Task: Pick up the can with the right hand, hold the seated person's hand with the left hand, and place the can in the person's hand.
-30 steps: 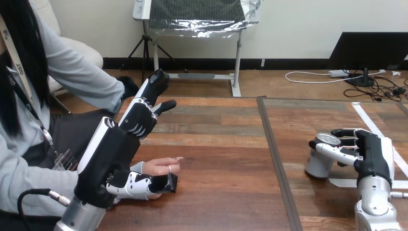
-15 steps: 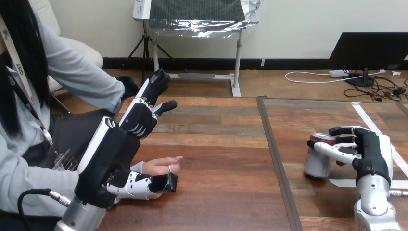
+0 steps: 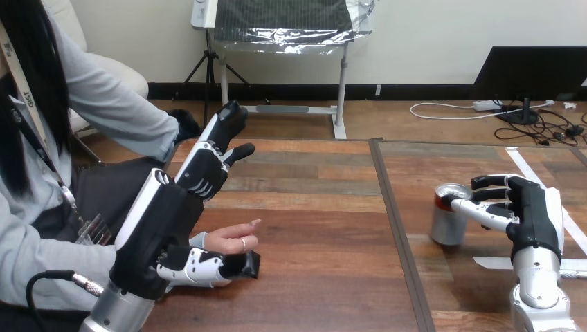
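**Can upright on the desk, right hand at its side**

The can (image 3: pixel 448 216) stands on the desk (image 3: pixel 318 207) in the 3 o'clock part of the surface, top rim open to view. The right hand (image 3: pixel 529 214) sits at the can's 3 o'clock. Its fingers (image 3: pixel 484 209) are loosely bent, with the tips at the can's upper side, and are not wrapped round it. Well apart, toward 8 o'clock, the person's hand (image 3: pixel 232 240) lies on the desk. The left hand (image 3: pixel 163 232) is spread wide. Its fingers point to 12 o'clock above the person's hand, and its thumb is in the air, in front of the 6 o'clock edge of that hand in the view.
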Tool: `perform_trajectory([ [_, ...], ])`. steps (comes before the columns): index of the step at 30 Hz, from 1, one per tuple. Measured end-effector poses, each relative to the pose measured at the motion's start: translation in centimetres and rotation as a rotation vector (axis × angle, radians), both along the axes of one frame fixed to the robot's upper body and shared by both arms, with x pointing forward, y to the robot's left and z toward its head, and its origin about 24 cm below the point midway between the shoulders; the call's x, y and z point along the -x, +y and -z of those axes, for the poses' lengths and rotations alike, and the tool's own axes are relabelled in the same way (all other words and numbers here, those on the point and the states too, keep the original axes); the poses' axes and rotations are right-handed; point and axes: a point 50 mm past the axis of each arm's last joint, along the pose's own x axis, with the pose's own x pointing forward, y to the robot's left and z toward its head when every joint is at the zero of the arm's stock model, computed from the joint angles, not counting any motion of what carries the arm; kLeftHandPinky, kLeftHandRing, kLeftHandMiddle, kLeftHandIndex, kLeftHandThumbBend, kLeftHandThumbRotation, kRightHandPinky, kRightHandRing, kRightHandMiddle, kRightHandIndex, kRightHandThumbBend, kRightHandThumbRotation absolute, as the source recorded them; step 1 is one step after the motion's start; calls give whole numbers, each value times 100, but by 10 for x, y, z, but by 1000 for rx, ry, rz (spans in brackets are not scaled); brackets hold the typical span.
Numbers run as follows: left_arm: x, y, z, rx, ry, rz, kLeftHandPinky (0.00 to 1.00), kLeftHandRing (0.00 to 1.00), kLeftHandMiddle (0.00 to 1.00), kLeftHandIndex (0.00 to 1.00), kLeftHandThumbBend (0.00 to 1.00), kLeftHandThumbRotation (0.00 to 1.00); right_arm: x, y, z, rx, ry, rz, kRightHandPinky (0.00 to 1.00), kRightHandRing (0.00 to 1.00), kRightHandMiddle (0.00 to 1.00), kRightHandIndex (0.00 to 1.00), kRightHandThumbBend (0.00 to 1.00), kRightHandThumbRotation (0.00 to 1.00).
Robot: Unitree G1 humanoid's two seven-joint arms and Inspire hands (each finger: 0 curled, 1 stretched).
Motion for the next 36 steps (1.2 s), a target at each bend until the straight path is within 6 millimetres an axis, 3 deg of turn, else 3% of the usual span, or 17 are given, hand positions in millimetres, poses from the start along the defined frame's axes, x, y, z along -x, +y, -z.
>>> perform_trajectory([
  [10, 0, 0, -1, -34, -10, -25, 85, 99, 100, 100, 100, 55, -3, 1, -4, -3, -25, -16, 39, 44, 51, 53, 80, 0],
  [36, -3, 8, -3, -133, -12, -122, 84, 96, 98, 96, 100, 46, -13, 6, -21, 7, -114, -58, 38, 43, 50, 52, 81, 0],
])
